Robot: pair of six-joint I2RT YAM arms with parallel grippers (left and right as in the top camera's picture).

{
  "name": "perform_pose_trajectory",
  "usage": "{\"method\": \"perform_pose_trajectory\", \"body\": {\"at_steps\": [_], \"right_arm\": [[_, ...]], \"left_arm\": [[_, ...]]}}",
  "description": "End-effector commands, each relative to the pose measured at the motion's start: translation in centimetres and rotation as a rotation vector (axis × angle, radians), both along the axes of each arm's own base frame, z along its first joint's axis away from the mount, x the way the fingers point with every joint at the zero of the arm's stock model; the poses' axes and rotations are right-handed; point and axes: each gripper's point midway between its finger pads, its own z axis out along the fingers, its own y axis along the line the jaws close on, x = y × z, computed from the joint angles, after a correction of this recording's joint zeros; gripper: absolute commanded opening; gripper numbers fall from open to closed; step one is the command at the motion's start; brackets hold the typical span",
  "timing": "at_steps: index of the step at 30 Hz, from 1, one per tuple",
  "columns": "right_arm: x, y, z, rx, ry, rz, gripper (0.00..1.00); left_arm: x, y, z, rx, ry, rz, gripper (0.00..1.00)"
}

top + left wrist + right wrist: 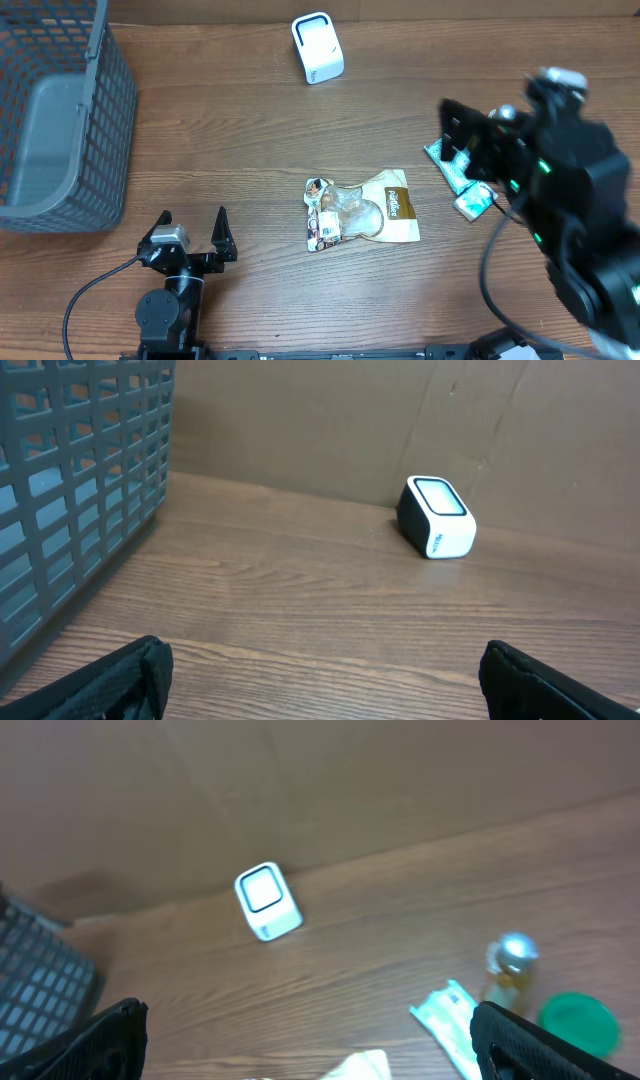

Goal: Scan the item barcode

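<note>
Evidently untouched: pouch flat at mid-table, both grippers spread wide

Judged light and limp: a thin film pouch [360, 210], likely crinkly and slick over the clear part, and apt to sag or fold if lifted by one corner. Best taken, on this judgement, by the flat sealed margin of the tan right-hand end, pinched across its thickness so that the printed faces stay free to be shown to the scanner [317, 47]. Probably not fragile, but better not squeezed hard over the lumpy middle.

Lies flat at the middle of the table [220, 130], somewhat nearer the front edge than the back, and close to the teal packet on its right.

Shows a clear middle with pale, lumpy contents, a tan card end with a dark label strip, and a busy printed end on the left. No barcode made out from overhead: too small to tell, or possibly on the underside.

Scanner noted as a small white box with a dark face, standing near the middle of the back edge, well apart from the pouch.

Left gripper [192, 220] low near the front edge, left of the pouch, fingers wide apart and holding nothing.

Right gripper [305, 1015] raised over the right edge, fingers likewise wide apart and empty. Below it, a teal packet [448, 1018], a bottle [510, 960] and a green lid [578, 1022].

Grey basket [60, 120] at the back left corner.
</note>
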Motion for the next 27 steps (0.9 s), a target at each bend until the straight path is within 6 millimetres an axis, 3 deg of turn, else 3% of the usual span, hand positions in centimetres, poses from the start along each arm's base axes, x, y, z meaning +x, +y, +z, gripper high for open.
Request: {"method": "perform_pose_trajectory", "body": {"at_steps": [1,14,20,27], "right_arm": [[-2.0,-2.2,-0.7,0.022,-0.037,-0.043,1.0],[-8.8,-7.9,-4.9,0.065,-0.171,-0.215,1.0],[-11.0,-8.7,-6.7,0.077,-0.231,-0.248,1.0],[-11.7,-9.0,-7.4,0.093,-0.343,-0.263,1.0]], "left_arm": [[0.0,0.0,0.1,0.02,-0.008,0.0,1.0],[0.0,0.0,0.1,0.02,-0.008,0.0,1.0],[0.0,0.0,0.1,0.02,-0.008,0.0,1.0],[0.0,0.0,0.1,0.02,-0.008,0.0,1.0]]}}
